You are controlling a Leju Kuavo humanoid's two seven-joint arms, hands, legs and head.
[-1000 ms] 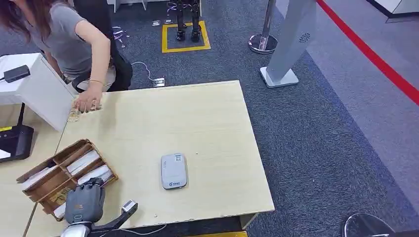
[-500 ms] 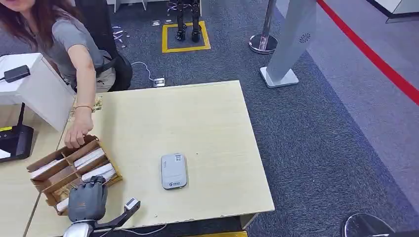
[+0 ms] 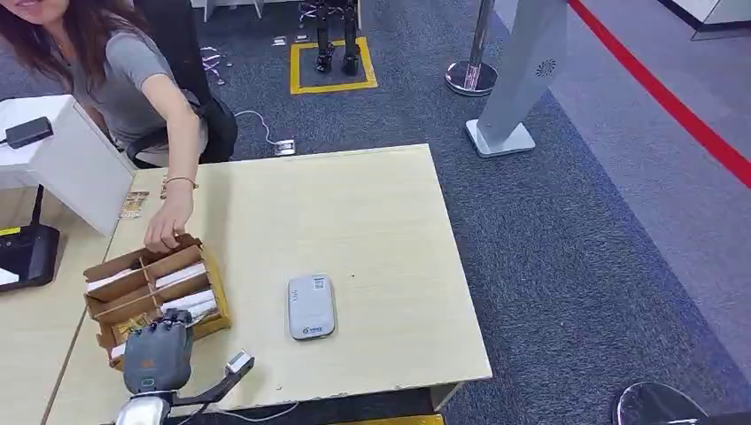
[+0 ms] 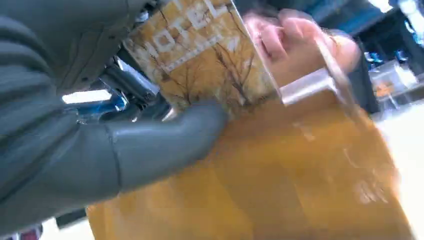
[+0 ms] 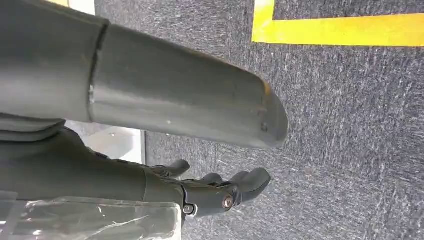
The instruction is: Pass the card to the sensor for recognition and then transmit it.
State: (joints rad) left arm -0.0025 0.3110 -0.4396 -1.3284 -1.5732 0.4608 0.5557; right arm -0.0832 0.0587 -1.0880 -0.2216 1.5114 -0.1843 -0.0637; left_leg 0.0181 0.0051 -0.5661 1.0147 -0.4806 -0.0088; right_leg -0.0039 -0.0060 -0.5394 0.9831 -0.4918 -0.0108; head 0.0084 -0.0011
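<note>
**Tray pushed in under my left hand, card against my thumb**

In the last second the person's hand [image 3: 165,232] has slid the slotted wooden card tray [image 3: 206,322] along the pale wooden worktop [image 3: 354,212] and turned it, so it now sits right under my left hand [image 3: 157,356], with their fingers resting on its far rim. My left hand has barely shifted; the tray came to me.

Up close, a printed yellow-brown hotel card [image 4: 200,60] stands against my grey thumb [image 4: 165,145]. I seem to be pinching it, but the picture is blurred and I cannot tell whether the grip is closed or the card merely leans there.

The grey rounded card sensor [image 3: 311,305] lies flat on the worktop beside my left hand, apart from it, on the side away from the tray. My right hand [image 5: 220,192] hangs over the carpet, fingers loosely spread, holding nothing.

I judge the pick-up is the step in hand; the pass to the sensor is not yet begun.
</note>
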